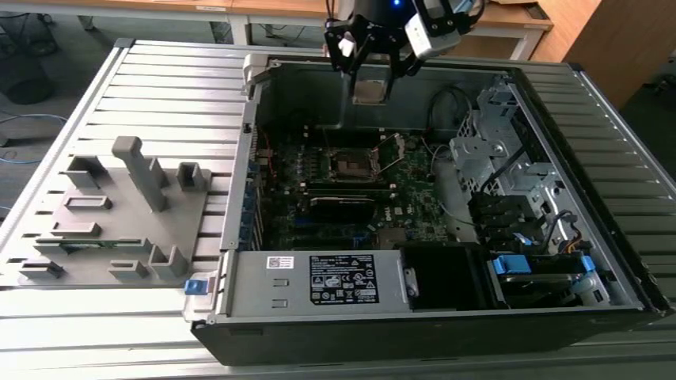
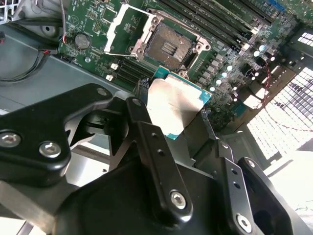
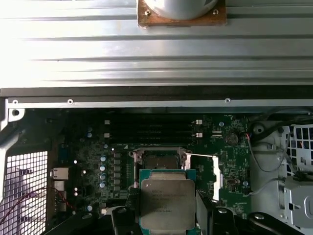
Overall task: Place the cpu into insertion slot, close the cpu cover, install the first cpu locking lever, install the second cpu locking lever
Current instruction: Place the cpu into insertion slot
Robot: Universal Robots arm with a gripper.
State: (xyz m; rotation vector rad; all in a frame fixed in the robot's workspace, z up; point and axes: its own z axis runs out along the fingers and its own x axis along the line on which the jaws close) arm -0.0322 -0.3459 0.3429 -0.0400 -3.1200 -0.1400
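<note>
1. Gripper (image 1: 371, 77) hangs over the far end of an open computer case (image 1: 423, 336) in the exterior view, its two black fingers (image 2: 146, 132) clamped on opposite edges of the cpu (image 1: 369, 93).
2. The cpu is held in the air, clear of the board (image 3: 98, 147). Its dull metal top and green rim show in both wrist views, between the fingers in the second wrist view (image 2: 173, 105).
3. The slot (image 1: 349, 164) sits near the middle of the board with nothing in it, and its dark square of contacts is bare in the second wrist view. The cpu is apart from it, nearer the case's far wall in the exterior view.
4. The cover (image 2: 113, 32) stands open, tipped up off the slot and hinged along one side of it. In the exterior view it rises on the slot's right.
5. Long black memory slots (image 3: 151, 128) run along the board just beyond the slot in the first wrist view.
6. A grey box (image 1: 264, 297) with a white label fills the near end of the case in the exterior view.
7. A grey fixture (image 1: 116, 229) with upright posts rests on the slatted table (image 1: 158, 87), on the exterior view's left, beside the case.
</note>
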